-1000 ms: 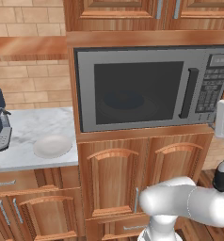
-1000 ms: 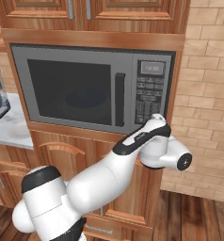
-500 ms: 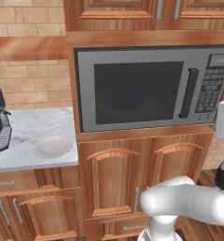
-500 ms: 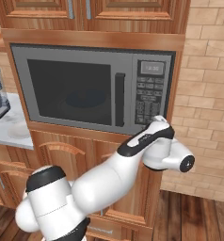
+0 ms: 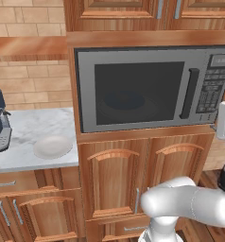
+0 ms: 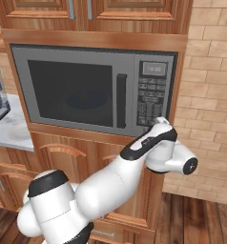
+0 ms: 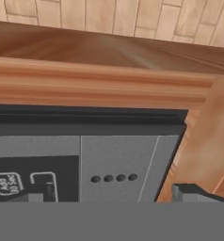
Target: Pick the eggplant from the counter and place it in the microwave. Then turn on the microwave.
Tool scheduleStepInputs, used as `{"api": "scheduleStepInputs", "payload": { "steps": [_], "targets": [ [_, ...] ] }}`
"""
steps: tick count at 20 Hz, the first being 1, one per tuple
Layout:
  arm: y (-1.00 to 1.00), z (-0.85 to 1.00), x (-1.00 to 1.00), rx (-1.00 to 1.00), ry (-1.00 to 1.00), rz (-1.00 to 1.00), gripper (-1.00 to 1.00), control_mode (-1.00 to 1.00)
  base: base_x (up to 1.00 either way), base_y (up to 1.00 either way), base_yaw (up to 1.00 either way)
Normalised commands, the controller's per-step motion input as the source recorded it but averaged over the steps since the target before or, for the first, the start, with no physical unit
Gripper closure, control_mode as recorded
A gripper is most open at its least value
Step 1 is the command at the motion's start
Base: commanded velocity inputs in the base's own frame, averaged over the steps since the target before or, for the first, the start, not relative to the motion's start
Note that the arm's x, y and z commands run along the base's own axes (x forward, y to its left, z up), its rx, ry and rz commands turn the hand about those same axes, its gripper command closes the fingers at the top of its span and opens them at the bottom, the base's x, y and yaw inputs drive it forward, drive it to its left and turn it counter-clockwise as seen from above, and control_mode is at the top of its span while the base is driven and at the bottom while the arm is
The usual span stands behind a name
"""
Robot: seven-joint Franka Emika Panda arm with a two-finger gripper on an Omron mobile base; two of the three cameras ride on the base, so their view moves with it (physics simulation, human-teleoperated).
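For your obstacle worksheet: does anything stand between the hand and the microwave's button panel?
Nothing visible does. The hand sits open right at the lower corner of the button panel of the microwave, whose door is shut.

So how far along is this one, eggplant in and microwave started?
The microwave door is shut, no eggplant on the visible counter; through the dark glass I cannot tell it's inside. In hand: open claw at the button panel. Left: pressing start.
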Motion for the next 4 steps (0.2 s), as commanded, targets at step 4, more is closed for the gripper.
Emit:
{"api": "scheduleStepInputs", "payload": {
  "steps": [4],
  "targets": [
    [0.01,-0.02,0.05,0.00,0.00,0.00,-1.00,-1.00,0.00,0.00,0.00]
  ]
}}
